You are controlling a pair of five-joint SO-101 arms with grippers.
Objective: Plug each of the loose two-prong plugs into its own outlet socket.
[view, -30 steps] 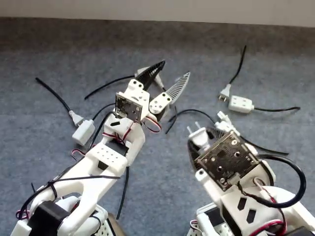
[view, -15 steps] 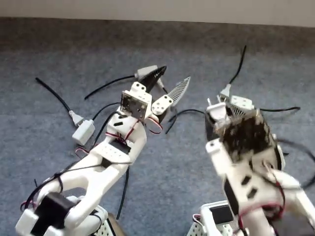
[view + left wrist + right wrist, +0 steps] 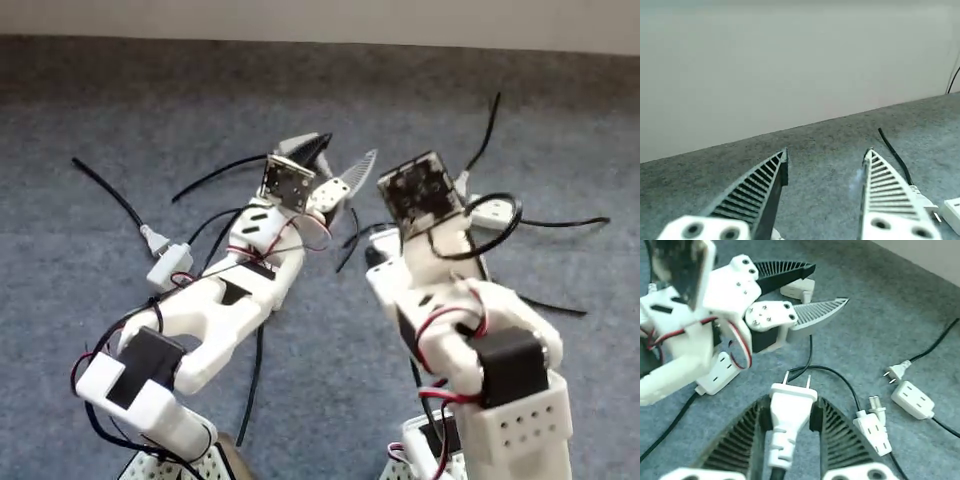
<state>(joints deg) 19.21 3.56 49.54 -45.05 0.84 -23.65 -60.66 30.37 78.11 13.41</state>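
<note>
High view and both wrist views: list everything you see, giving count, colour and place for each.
carpet: one, grey-blue, underneath everything.
wall: one, pale, behind.
sockets: four, white; far left, far right, middle back, nearer right of centre.
plugs: three, white; one beside the left socket, one beside the right, one held.
connector: one, white, near the held plug; kind unclear.
cables: several, black, trailing across the carpet.
left gripper: one, open, by the middle socket.
right gripper: one, shut on a plug.
</note>
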